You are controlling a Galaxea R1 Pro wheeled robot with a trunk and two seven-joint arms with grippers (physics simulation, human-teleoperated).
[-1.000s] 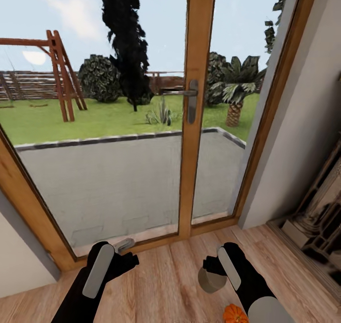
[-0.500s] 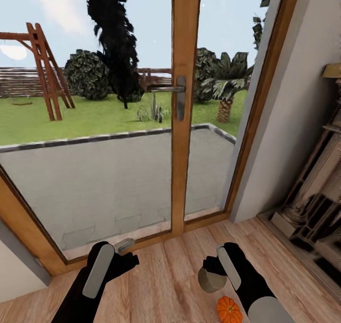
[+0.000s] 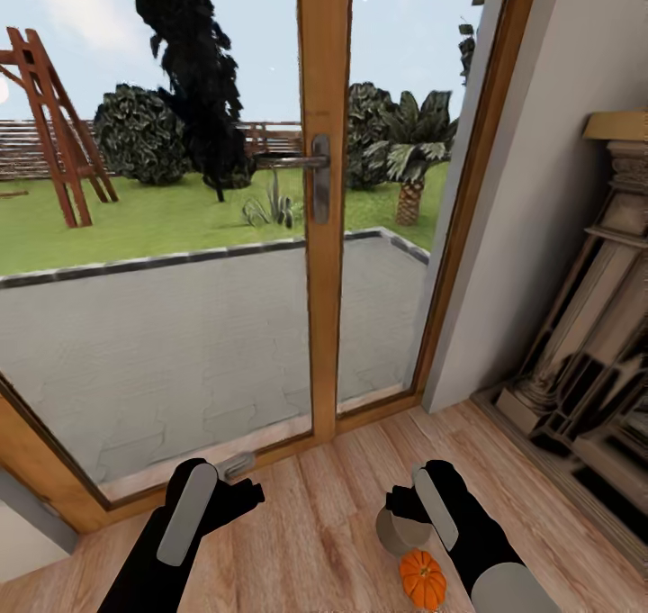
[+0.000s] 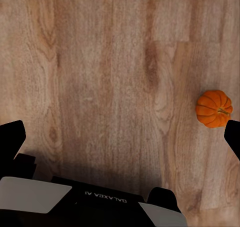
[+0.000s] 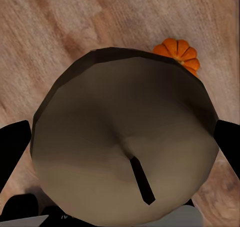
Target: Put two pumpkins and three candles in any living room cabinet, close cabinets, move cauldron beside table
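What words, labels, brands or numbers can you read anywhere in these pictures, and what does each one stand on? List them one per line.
"GALAXEA", followed by two further letters too blurred to be sure of: printed upside down on the black body of the left hand, left wrist view.
No other readable text: none on the candle, the pumpkin or the door handle.

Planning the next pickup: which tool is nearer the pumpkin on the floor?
Right. The right tool, shut on a candle, hangs just above the pumpkin, beside that arm. The left tool sits well off to the pumpkin's left, across bare wood floor.
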